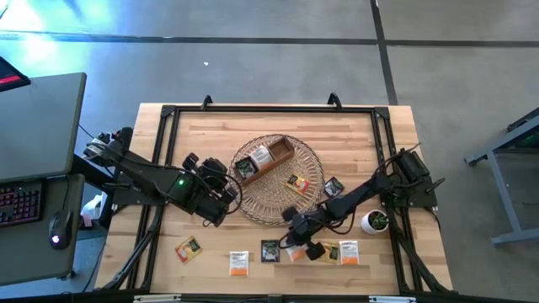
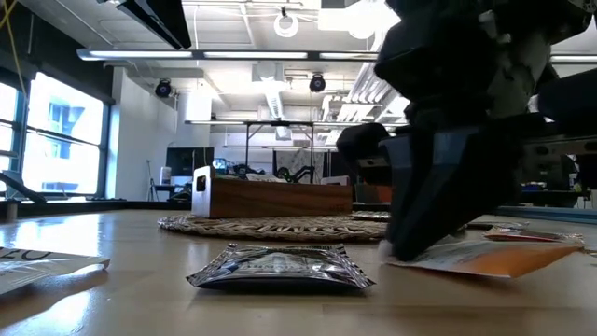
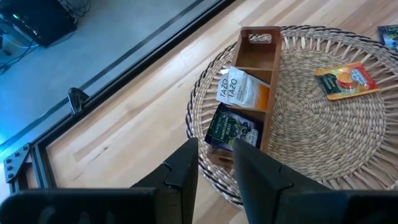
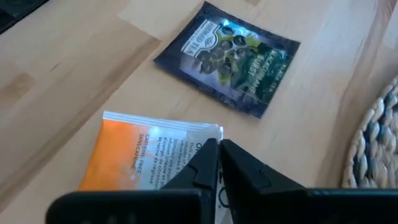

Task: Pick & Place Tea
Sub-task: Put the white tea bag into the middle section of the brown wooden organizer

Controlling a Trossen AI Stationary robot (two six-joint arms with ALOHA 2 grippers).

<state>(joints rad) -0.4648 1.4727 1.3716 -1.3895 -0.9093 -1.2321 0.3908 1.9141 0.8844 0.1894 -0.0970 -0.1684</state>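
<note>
Here, right fingers (image 4: pixel 219 163) clenched on an orange-and-white sachet (image 4: pixel 149 155); left fingers (image 3: pixel 214 171) slightly parted, empty.

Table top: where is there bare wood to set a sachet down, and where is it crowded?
Bare wood: the far strip of the table beyond the wicker mat, and the near-left corner left of the orange sachet. Crowded: the near edge, where the right gripper sits among sachets, the black sachet beside it.

Orange-white sachet (image 4: pixel 149 158), black sachet (image 4: pixel 227 58), tan wicker basket (image 3: pixel 323 130).
</note>
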